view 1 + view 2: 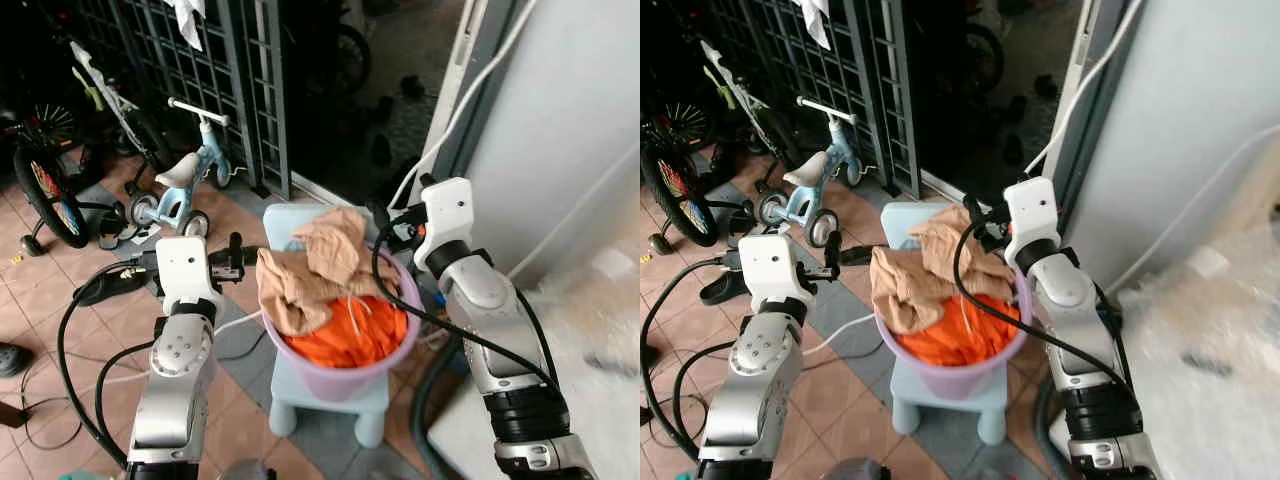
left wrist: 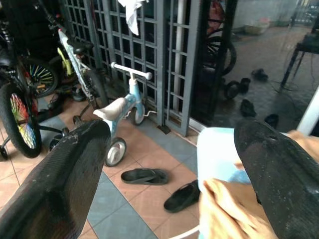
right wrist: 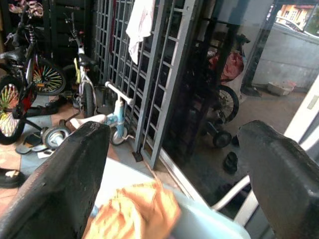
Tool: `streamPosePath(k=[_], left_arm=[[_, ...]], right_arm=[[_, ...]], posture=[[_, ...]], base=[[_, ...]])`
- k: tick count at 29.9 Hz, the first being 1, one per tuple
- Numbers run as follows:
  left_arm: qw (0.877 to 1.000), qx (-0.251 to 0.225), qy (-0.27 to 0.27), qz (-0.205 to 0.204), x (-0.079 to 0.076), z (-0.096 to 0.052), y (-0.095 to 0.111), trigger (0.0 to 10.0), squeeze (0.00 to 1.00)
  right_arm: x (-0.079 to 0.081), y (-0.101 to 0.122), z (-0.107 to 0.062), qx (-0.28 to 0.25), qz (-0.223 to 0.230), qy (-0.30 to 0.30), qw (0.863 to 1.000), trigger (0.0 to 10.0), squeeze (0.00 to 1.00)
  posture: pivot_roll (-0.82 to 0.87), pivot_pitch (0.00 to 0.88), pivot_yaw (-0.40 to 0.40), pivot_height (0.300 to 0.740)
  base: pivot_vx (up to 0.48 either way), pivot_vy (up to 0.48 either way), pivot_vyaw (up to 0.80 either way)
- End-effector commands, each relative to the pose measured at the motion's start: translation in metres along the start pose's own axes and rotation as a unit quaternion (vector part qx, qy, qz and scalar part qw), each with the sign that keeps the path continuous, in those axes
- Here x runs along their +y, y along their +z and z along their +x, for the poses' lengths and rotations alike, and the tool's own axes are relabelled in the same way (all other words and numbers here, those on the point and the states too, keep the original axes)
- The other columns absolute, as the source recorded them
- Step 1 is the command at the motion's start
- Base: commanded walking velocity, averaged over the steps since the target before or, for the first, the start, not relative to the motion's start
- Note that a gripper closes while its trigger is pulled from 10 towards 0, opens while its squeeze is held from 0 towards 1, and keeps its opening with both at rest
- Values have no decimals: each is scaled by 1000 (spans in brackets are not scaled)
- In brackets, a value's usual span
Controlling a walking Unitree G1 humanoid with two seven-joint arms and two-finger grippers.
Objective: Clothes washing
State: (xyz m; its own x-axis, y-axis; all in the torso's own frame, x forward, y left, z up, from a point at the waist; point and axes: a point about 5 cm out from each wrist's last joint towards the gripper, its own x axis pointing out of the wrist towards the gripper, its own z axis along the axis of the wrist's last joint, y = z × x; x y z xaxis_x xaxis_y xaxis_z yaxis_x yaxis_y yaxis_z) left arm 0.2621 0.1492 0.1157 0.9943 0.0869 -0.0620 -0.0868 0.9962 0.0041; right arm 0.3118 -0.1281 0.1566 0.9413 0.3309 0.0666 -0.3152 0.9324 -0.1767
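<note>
A white washing machine [image 1: 560,130] fills the right side of the scene, a dark metal gate [image 1: 200,70] closes off the far side, and bicycles stand at the far left, with a small pale-blue balance bike [image 1: 185,180] nearer in. In the middle, on a light-blue plastic stool [image 1: 330,395], sits a lilac laundry basket [image 1: 345,375] holding orange clothes [image 1: 350,330], with a tan garment [image 1: 310,270] heaped on top and draped over the basket's left and far rim.

The left gripper [image 1: 235,258] hovers just beside the tan garment's left edge; its fingers are spread wide with nothing between them. The right gripper [image 1: 385,225] is at the basket's far right rim, just beside the cloth, also spread and empty.

The load looks soft, limp and light; the tan garment will likely sag and trail if pinched at one corner, so a hold on the bunched folds at the top of the heap seems safer than the hanging edge. The basket is probably stiff and easy to tip off the stool, so a grip on opposite rims would suit moving it whole.

The head views give both arms, the washing machine and the basket's contents. The left wrist view adds dark sandals [image 2: 144,175] on the tiled floor beyond the stool; the right wrist view shows a white cloth [image 3: 139,25] hanging on the gate.
</note>
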Motion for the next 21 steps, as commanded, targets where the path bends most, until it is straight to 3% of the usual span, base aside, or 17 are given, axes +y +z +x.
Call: streamPosePath(k=[1, 3, 13, 21], left_arm=[[1000, 5, 7, 7, 4, -2, -1, 10000, 0], [1000, 12, 12, 10, 4, -4, -3, 10000, 0], [998, 43, 37, 27, 21, -24, -11, 10000, 0], [995, 66, 69, 35, 29, -60, -11, 10000, 0]], right_arm=[[6, -3, 4, 15, -5, 8, 1000, 10000, 0], [7, -11, 6, 42, -18, 3, 999, 10000, 0], [12, -47, -2, 144, 17, 5, 989, 10000, 0], [26, -71, -7, 198, 48, 26, 979, 10000, 0]], posture=[[20, 0, -16, 740], [26, 0, -20, 740], [100, 0, -63, 740], [196, 84, -113, 740]], base=[[0, 0, 0], [0, 0, 0], [0, 0, 0], [0, 0, 0]])
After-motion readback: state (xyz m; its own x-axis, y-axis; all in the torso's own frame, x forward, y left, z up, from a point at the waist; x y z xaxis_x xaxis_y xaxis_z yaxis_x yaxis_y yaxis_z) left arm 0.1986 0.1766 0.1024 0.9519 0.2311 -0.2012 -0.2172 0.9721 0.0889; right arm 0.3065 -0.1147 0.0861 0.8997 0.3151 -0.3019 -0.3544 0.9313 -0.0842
